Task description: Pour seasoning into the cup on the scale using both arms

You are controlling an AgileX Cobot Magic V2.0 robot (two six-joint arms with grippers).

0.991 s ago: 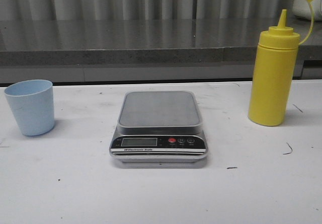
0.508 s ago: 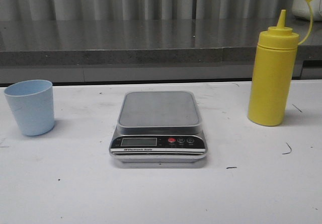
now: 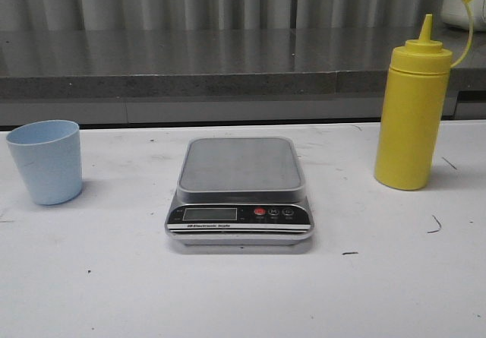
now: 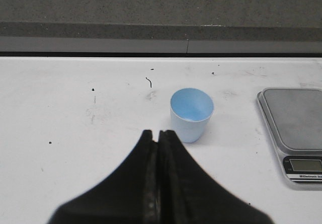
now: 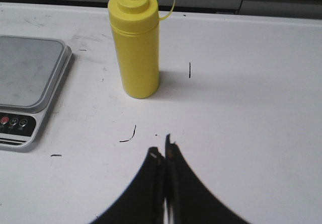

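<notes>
The pale blue cup (image 3: 45,161) stands upright and empty on the white table at the left; it also shows in the left wrist view (image 4: 191,114). The silver scale (image 3: 240,192) sits in the middle with a bare platform, also seen in the wrist views (image 4: 297,128) (image 5: 25,83). The yellow seasoning bottle (image 3: 411,118) stands upright at the right, cap hanging off its tether, also in the right wrist view (image 5: 136,45). My left gripper (image 4: 156,133) is shut and empty well above and short of the cup. My right gripper (image 5: 163,151) is shut and empty, well short of the bottle. Neither gripper shows in the front view.
A grey stone ledge (image 3: 228,64) runs along the back of the table with a corrugated wall behind it. A white object (image 3: 467,7) stands at the far right on the ledge. Small dark marks (image 3: 434,224) dot the tabletop.
</notes>
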